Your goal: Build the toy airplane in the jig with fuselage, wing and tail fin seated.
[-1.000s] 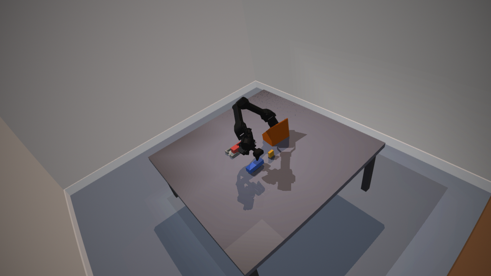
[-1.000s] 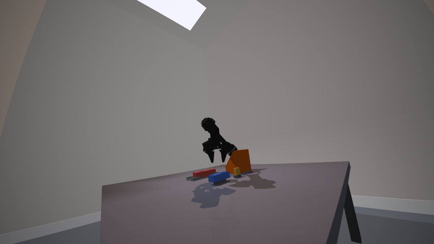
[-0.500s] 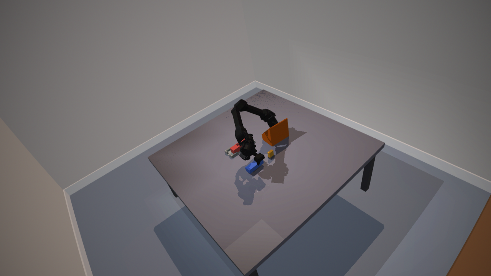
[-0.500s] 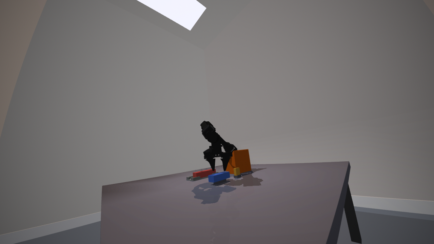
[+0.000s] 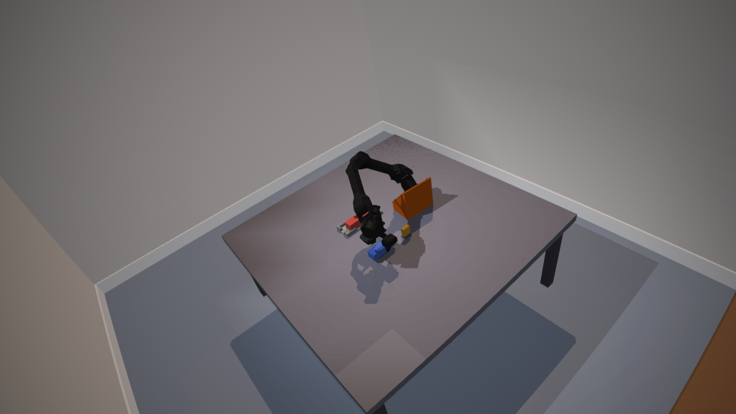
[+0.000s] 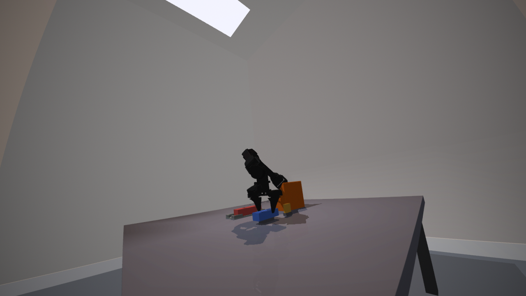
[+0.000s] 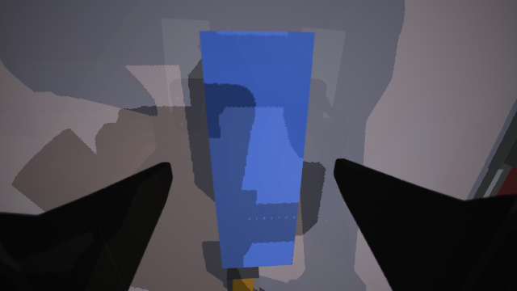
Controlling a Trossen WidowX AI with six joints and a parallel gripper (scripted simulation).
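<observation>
No words or labels can be read on any of the things.

The black gripper (image 7: 253,170) is low over the table (image 5: 463,267), and its two fingers are spread wide apart with nothing held between them. The blue wing (image 7: 258,145) lies flat on the table right under the gripper. In the wrist view it runs up the middle of the gap, with one dark finger (image 7: 121,218) on each side and space left on both sides, so the fingers do not touch it. In the exterior view the finger tips reach down to about the top of the wing (image 6: 265,214).

The wing is a long blue block with flat sides, and shadows fall across its top.

The red fuselage (image 5: 352,222) sits in the gray jig (image 5: 343,228), just beside the arm. The small yellow tail fin (image 5: 406,230) stands on the table near the wing. A big orange wedge (image 5: 414,198) stands behind them.
</observation>
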